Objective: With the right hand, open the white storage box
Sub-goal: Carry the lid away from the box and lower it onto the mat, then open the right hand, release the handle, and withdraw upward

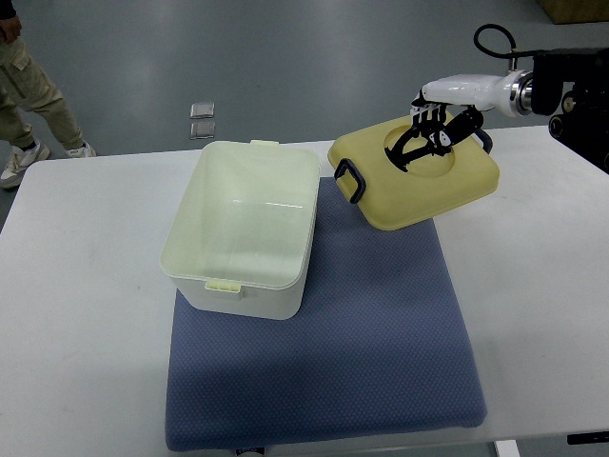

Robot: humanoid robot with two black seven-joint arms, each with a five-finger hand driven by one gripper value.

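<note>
Top view shows a white table (86, 286) carrying a blue mat (381, 343). On the mat's left part stands the white storage box (243, 228), open, its inside bare. To its right the yellow lid (419, 186), with dark latches at its ends, is tilted, its lower edge near the mat's far right corner. From the right edge comes the right hand (438, 133), its dark fingers (423, 143) curled into the lid's recessed grip, holding it. At the far left a person's legs (29, 95) stand on the floor.
</note>
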